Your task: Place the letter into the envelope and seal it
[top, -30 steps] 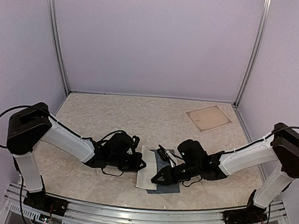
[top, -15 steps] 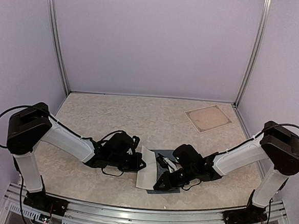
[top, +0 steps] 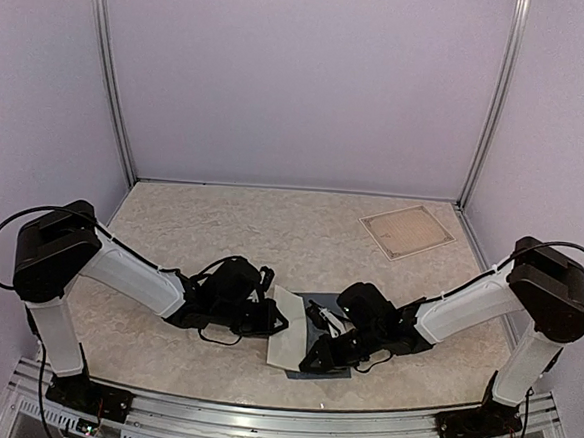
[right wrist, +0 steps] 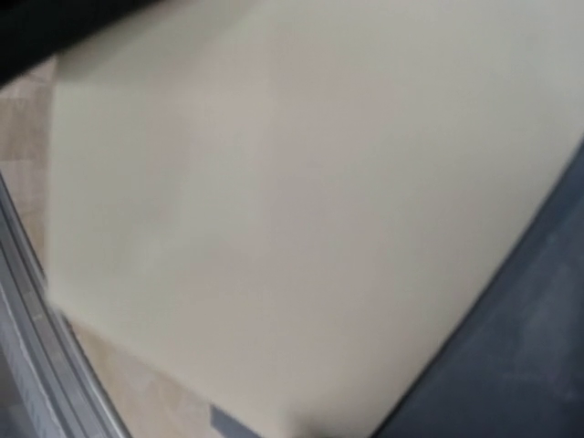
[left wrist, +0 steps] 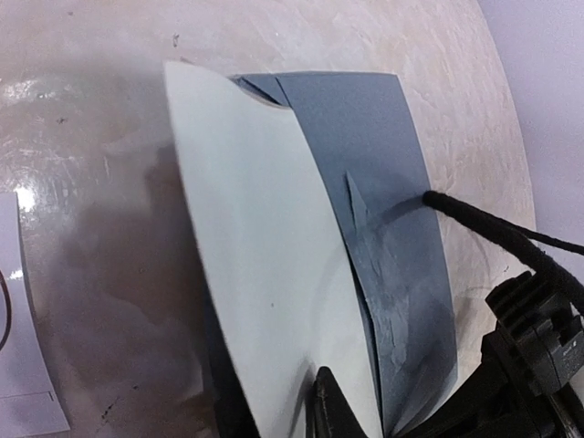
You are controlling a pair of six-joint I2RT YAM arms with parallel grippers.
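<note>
Top external view: the left gripper (top: 277,320) is slightly open at the left edge of the letter (top: 286,339), a cream sheet curved and partly raised off the table (top: 221,234). In the left wrist view one black finger (left wrist: 334,411) lies on top of the sheet. The slate blue-grey envelope (left wrist: 383,182) lies flat on the table just beyond, its long side overlapped by the sheet's far edge and creased along that seam. Whether the sheet has entered the pocket cannot be told. The right gripper (top: 312,359) sits low over the envelope's near end, across the letter from the left gripper. Whether its jaws are apart or together cannot be told. Its own camera shows no fingers, only the blurred cream sheet, a dark wedge of envelope at lower right and the aluminium rail (right wrist: 23,383) at lower left. A black cable (left wrist: 493,224) crosses the envelope's outer edge. A white strip (left wrist: 23,365) lies near the letter's other side. A tan square pad (top: 407,231) lies well apart, at the far right corner.
</note>
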